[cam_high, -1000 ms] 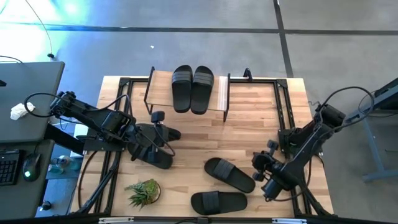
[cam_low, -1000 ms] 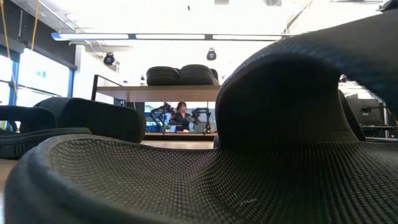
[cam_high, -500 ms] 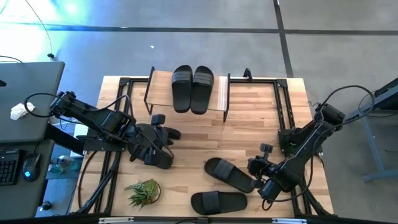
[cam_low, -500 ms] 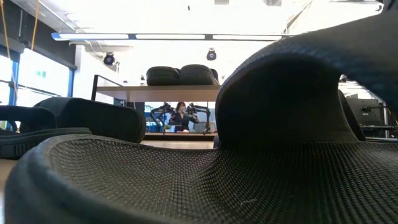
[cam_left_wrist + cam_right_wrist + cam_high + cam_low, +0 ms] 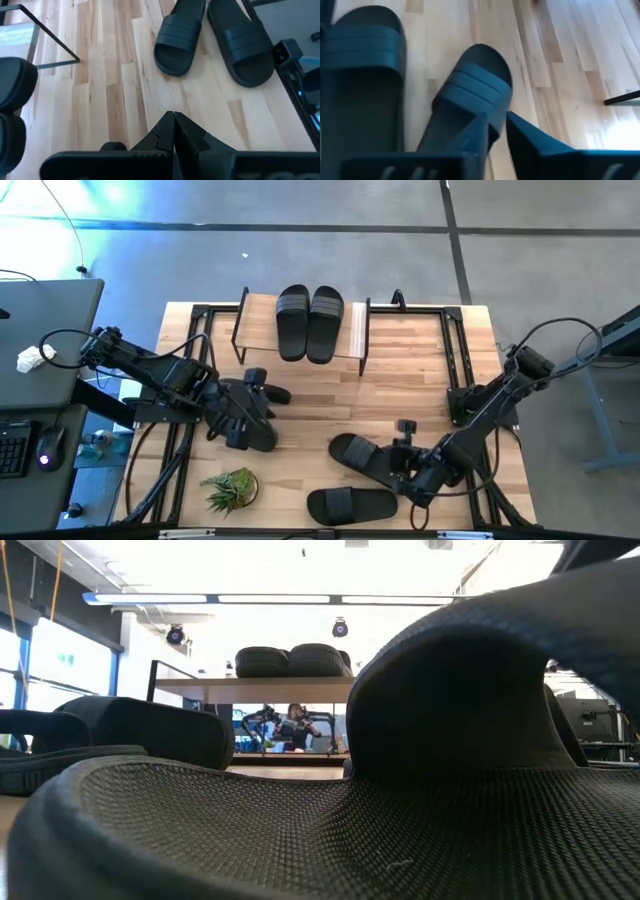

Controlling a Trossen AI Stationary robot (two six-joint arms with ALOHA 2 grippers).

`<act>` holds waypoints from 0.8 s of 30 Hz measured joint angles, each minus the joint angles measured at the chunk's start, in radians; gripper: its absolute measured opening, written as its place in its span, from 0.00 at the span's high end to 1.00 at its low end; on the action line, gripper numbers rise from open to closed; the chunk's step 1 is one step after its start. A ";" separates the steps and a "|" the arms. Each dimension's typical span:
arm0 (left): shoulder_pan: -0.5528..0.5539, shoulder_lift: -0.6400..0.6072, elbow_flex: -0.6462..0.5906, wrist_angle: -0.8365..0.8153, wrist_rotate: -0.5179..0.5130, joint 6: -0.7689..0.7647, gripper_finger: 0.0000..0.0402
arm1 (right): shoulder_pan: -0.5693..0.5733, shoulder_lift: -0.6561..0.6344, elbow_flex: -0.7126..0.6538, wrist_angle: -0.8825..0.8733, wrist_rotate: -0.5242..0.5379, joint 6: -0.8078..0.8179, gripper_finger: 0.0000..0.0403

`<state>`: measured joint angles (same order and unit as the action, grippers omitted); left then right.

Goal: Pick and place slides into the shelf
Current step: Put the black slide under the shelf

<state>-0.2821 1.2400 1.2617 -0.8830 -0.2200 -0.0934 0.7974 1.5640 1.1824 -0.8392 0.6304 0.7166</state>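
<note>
Two black slides (image 5: 309, 323) lie side by side on the shelf's (image 5: 259, 332) light plank top, also seen in the low view as slides (image 5: 290, 660) on the shelf (image 5: 200, 686). Two more lie on the table: a slanting slide (image 5: 362, 459) and a near slide (image 5: 350, 505). My right gripper (image 5: 400, 466) is open at the slanting slide's right end. In its wrist view the gripper (image 5: 495, 124) stands behind the strap (image 5: 475, 92), one finger over the sole and one beside its rim. My left gripper (image 5: 272, 394) is shut over bare wood (image 5: 173, 117). My right gripper comes slanting down from the table's right at the slanting slide's end behind the strap (image 5: 447, 117). Its own fingers (image 5: 472, 137) cover that spot, so I cannot tell whether they touch the slide. The slide lies flat on the table.
A small potted plant (image 5: 231, 488) stands near the table's near left corner. Black frame rails (image 5: 455, 350) run along the table's sides. A dark shape (image 5: 255, 435) lies beside the left arm. A person (image 5: 293, 727) shows in the room beyond. Bare wood (image 5: 400, 380) lies between shelf and slides.
My right gripper has moved toward the table's left and a little nearer, from beside the right rail up to the slanting slide's right end. The slides have stayed where they were.
</note>
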 joint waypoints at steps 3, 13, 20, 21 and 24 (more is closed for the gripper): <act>0.000 0.000 0.000 -0.010 0.000 0.008 1.00 | -0.012 0.020 0.000 -0.006 0.001 -0.042 0.71; 0.000 0.000 0.000 -0.011 -0.005 0.010 1.00 | -0.017 0.188 -0.003 -0.007 0.004 -0.146 0.57; 0.000 0.000 0.000 -0.011 -0.008 0.010 1.00 | -0.032 0.251 -0.002 0.003 0.031 -0.193 0.57; 0.000 0.000 0.000 -0.011 -0.008 0.010 1.00 | -0.038 0.258 -0.003 0.004 0.031 -0.200 0.57; 0.000 0.000 0.000 -0.010 -0.008 0.010 1.00 | -0.058 0.274 -0.002 0.011 0.053 -0.199 0.57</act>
<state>-0.2817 1.2396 1.2617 -0.8932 -0.2279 -0.0834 0.7389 1.8383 1.1799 -0.8283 0.6839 0.5171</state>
